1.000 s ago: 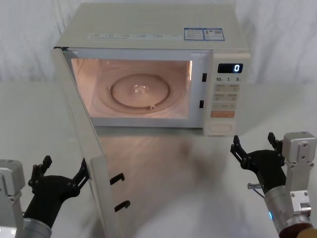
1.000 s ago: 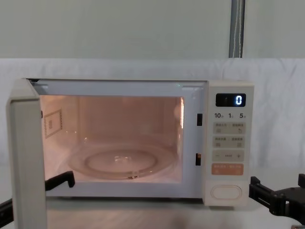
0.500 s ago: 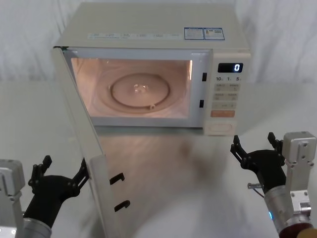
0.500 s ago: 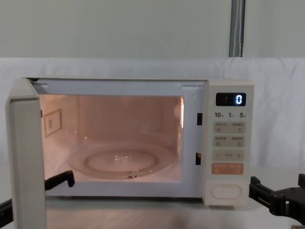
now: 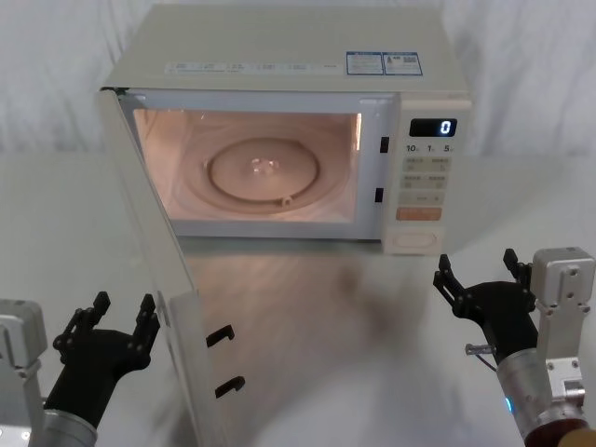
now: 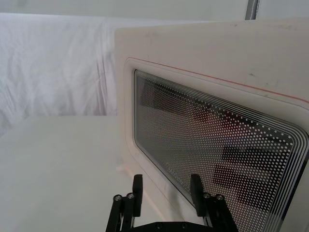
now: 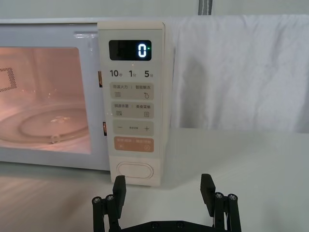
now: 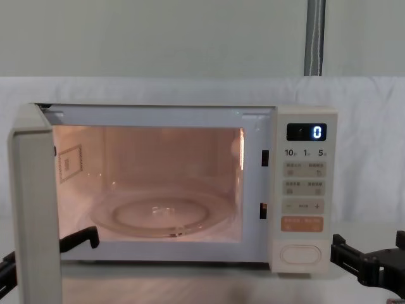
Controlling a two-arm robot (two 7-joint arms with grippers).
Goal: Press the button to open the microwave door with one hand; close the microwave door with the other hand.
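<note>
The cream microwave stands at the back with its cavity lit and its display reading 0. The microwave door is swung wide open toward me on the left; the left wrist view shows its outer face and dotted window. My left gripper is open, low on the outer side of the door and just short of its free edge. My right gripper is open and hovers to the front right of the key panel, a short way back from the oval button, which sits ahead and to its left.
The white-covered table stretches in front of the microwave. The open door splits the near left of the table. A white cloth backdrop hangs behind.
The left gripper's fingers have shifted: the one that lay against the door's edge now stands slightly off it, and the pair is narrower. Right arm, door and microwave have not moved.
</note>
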